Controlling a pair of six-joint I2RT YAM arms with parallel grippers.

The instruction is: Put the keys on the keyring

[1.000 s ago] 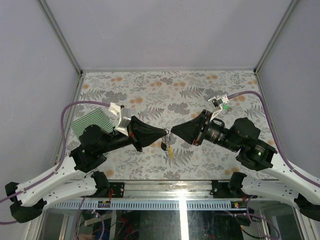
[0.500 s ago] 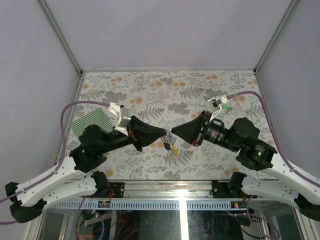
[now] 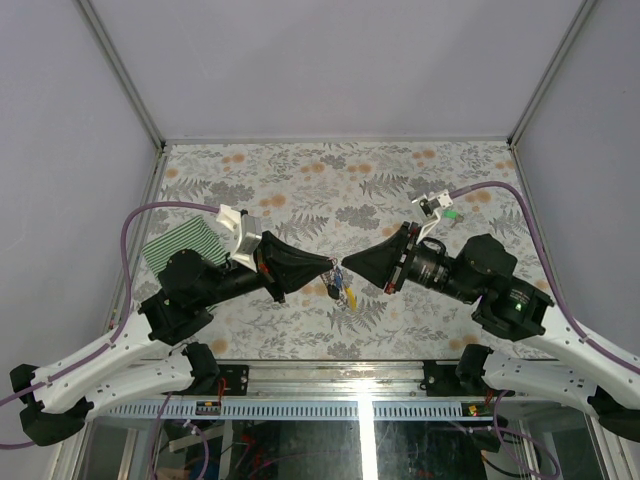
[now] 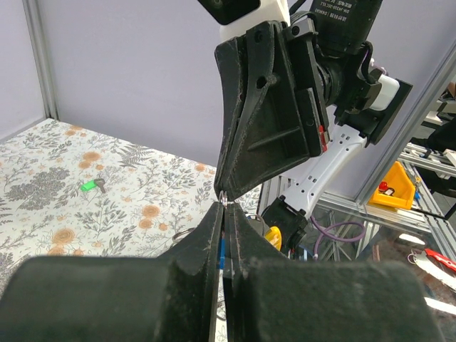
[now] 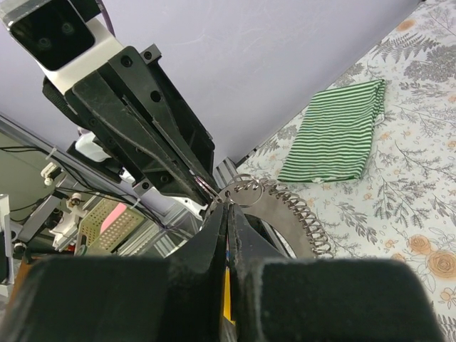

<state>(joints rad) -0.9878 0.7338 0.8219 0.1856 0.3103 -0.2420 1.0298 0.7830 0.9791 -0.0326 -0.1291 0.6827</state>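
Right wrist: right hand (image 5: 226,212) seemingly pinches keyring (image 5: 244,187)

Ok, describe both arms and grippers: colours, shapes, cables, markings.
Both arms have white lower links and black upper joints. The left arm and right arm each carry a purple cable and a white wrist camera. Left gripper and right gripper are black, tapering wedges. A green light glows on the right arm.

Soft, even light fills all three views, bright but with glare on the dark glossy surface at the table's front, and the floral-printed surface (image 3: 300,180) carries only faint, diffuse shadows. The overhead view is sharp throughout. In both wrist views the black jaws nearest each lens are blurred, while things farther off stay reasonably clear.
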